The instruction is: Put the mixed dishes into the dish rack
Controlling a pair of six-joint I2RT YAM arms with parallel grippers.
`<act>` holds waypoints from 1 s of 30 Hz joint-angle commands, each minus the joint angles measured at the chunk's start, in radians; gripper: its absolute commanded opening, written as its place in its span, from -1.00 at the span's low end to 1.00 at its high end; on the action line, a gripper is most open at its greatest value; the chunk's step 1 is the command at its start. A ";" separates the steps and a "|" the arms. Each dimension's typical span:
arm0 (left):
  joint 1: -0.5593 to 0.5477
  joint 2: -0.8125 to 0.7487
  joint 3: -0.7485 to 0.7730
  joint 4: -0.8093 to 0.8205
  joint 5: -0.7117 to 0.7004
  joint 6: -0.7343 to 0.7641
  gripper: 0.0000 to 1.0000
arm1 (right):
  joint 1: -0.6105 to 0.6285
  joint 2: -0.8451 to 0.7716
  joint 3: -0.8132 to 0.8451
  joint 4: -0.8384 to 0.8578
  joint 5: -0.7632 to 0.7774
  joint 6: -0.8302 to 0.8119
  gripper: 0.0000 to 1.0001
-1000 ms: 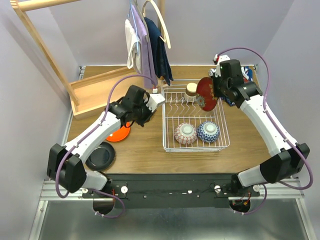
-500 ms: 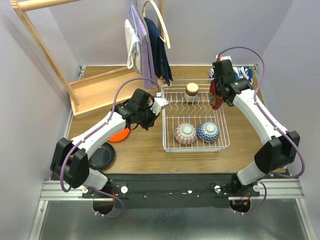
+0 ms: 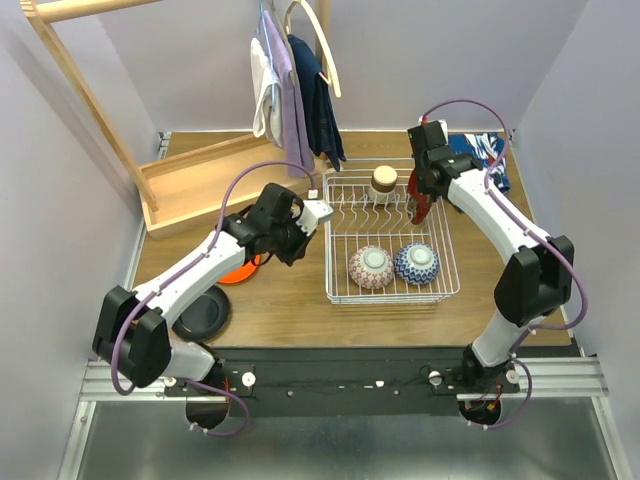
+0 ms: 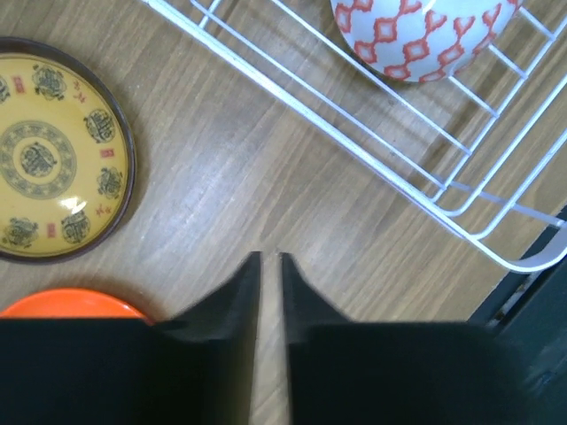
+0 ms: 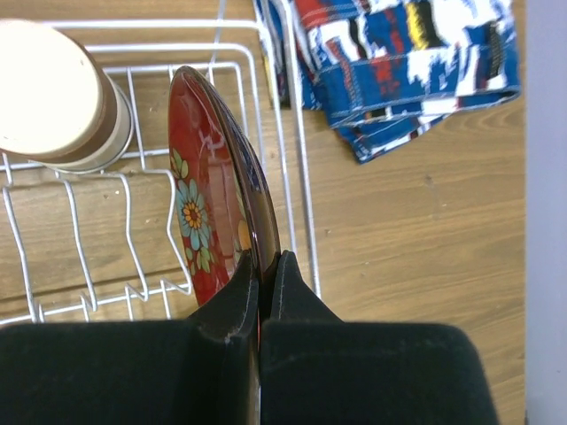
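The white wire dish rack [image 3: 328, 262] holds a pink bowl [image 3: 371, 267], a blue bowl [image 3: 416, 263] and a grey-beige cup [image 3: 383, 180]. My right gripper [image 3: 417, 185] is shut on the rim of the red floral plate [image 5: 205, 208], holding it on edge over the tines at the rack's back right. My left gripper [image 4: 270, 258] is shut and empty, over bare wood left of the rack [image 4: 354, 146]. A yellow-patterned plate [image 4: 53, 159] and an orange plate [image 4: 71, 304] lie beside it. A black plate [image 3: 203, 312] lies at the near left.
A blue-red patterned cloth [image 5: 399, 62] lies just right of the rack's back corner. A wooden frame [image 3: 190, 180] with hanging clothes [image 3: 295, 90] stands at the back left. The orange plate [image 3: 238, 268] lies partly under my left arm.
My right gripper has moved down with the red floral plate and turned it edge-on over the rack's tines. My left gripper has shifted slightly.
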 commanded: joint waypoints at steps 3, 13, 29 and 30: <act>0.022 -0.065 -0.054 -0.045 -0.040 0.020 -0.04 | -0.003 0.062 0.005 -0.016 -0.033 0.032 -0.99; 0.104 -0.134 -0.150 -0.090 -0.106 -0.047 0.32 | -0.003 0.051 0.066 -0.020 -0.124 -0.016 0.26; 0.555 -0.158 -0.147 -0.156 -0.278 0.333 0.66 | -0.005 -0.225 -0.095 0.015 -0.243 -0.068 0.56; 0.622 -0.139 -0.137 -0.156 -0.258 0.333 0.66 | -0.006 -0.235 -0.098 0.015 -0.331 -0.082 0.60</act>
